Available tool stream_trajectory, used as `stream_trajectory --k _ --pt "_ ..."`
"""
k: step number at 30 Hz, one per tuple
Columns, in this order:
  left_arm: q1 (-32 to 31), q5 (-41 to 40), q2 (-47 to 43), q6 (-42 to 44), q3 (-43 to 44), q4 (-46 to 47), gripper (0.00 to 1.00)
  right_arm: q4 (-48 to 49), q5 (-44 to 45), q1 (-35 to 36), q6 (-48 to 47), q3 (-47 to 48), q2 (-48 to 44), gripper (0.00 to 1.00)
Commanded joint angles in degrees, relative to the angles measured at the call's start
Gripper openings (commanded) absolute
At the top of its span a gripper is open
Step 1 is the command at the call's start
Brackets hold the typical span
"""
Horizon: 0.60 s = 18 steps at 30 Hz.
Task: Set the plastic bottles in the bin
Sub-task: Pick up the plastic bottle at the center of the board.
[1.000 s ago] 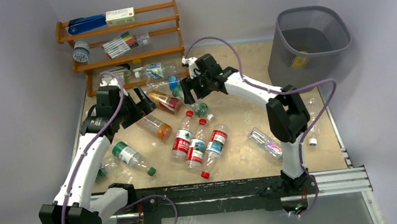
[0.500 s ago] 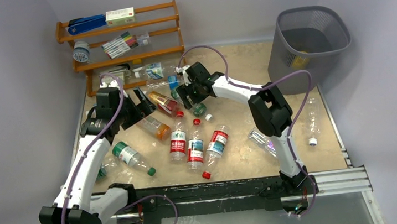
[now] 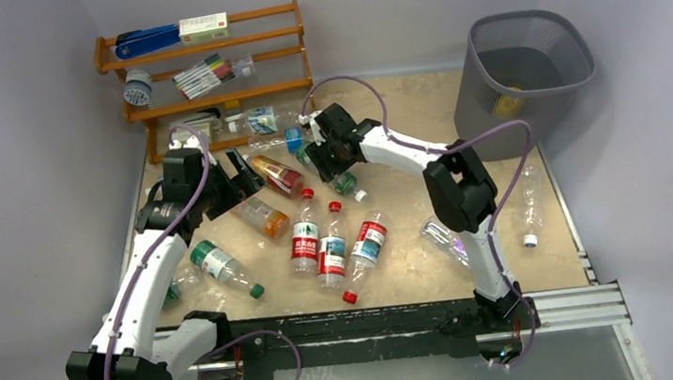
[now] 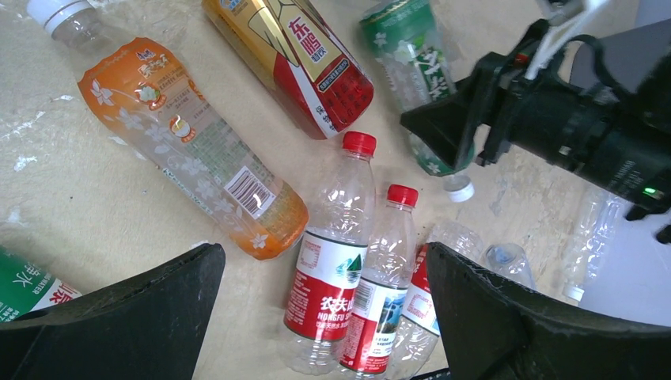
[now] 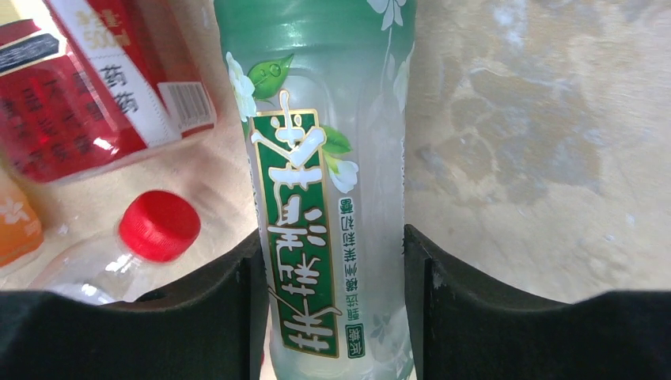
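My right gripper (image 5: 332,245) is shut on a clear bottle with a green label (image 5: 328,198), one finger against each side. In the top view this gripper (image 3: 322,158) is low over the bottle (image 3: 343,184) at the table's middle back. My left gripper (image 4: 323,257) is open and empty, held above two red-capped, red-labelled bottles (image 4: 336,261). An orange bottle (image 4: 190,142) and a red-and-yellow one (image 4: 293,55) lie beyond them. In the top view the left gripper (image 3: 241,173) is to the left. The grey mesh bin (image 3: 485,108) stands at the far right.
A wooden shelf rack (image 3: 206,62) with markers and a stapler stands at the back left. More bottles lie at the front left (image 3: 223,266) and right (image 3: 447,240), one near the right edge (image 3: 528,208). A red-capped bottle lies at the front.
My right arm came down over the green-label bottle. The red-labelled bottles shifted slightly. The left arm barely moved.
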Motion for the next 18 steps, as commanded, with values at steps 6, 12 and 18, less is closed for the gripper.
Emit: stream_trajectory --k 6,12,18 --pt "-0.3 0.8 -0.8 -0.8 0.0 2.1 0.99 -4.6 5.8 -1.1 -2.4 4.9 -16.2 0.54" --pt "-0.3 1.5 -0.8 -1.0 -0.2 2.4 0.99 -9.9 8.1 -5.0 -4.1 14.4 -19.3 0.54" --pt "-0.2 2.0 -1.0 -1.0 -0.4 2.5 0.99 -14.4 8.5 -14.2 -5.0 25.9 -20.7 0.52"
